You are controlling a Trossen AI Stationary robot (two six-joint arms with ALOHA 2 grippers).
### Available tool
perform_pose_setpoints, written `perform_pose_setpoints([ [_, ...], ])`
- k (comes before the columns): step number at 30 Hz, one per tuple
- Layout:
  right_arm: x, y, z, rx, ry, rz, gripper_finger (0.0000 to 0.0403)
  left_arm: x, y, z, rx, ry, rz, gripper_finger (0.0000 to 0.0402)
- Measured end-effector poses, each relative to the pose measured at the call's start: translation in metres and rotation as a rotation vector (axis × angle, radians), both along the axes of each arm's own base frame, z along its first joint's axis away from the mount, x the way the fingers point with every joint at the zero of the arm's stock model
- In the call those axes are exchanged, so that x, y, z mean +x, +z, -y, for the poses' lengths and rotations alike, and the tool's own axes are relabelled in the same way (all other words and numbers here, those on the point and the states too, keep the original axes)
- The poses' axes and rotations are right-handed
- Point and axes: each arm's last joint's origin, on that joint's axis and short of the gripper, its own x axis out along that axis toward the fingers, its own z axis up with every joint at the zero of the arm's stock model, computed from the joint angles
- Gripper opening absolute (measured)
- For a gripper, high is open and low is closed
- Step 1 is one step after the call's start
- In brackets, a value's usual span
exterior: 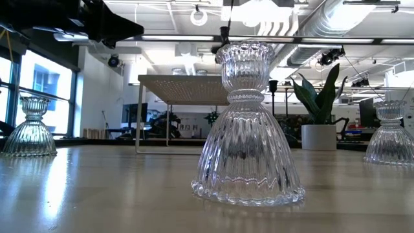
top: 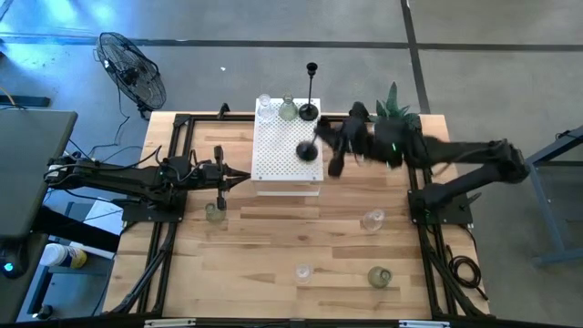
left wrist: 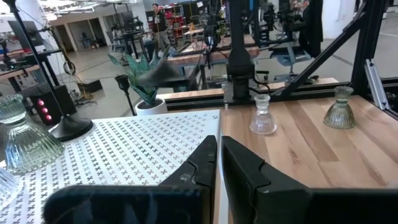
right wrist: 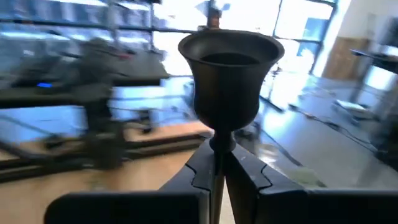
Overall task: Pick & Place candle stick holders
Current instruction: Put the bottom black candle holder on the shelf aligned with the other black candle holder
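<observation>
Gripping a black candle stick holder by its stem in our right gripper above the white perforated box, we see three holders placed, four on the table; left gripper clenched, empty.

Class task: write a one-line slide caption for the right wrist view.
Right gripper shut on the thin stem of a black candle stick holder, its cup upright above the fingers.

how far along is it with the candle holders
Not done yet: three holders stand on the white box's back edge, including a tall black one. In hand: the right gripper is shut on a black holder over the box. Left: four glass holders on the table; the left gripper waits shut.
</observation>
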Motion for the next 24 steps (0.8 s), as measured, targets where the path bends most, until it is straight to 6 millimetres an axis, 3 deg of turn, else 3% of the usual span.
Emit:
perform_pose_setpoints([
  [6,-0.005,-0.006,0.071,0.075,-0.064,-0.017,0.0017,0.0,0.0,0.0,-0.006,-0.003,0.003,0.0021],
  [10,-0.001,-0.016,0.099,0.118,-0.058,-0.021,0.0017,0.0,0.001,0.0,-0.006,-0.003,0.015,0.0021],
  [16,0.008,-0.033,0.118,0.145,-0.07,-0.071,0.0017,0.0,0.001,0.0,-0.006,-0.003,0.016,0.0021],
  [24,0.007,-0.035,0.128,0.122,-0.094,-0.075,0.0017,0.0,0.001,0.0,-0.006,-0.003,0.016,0.0021],
])
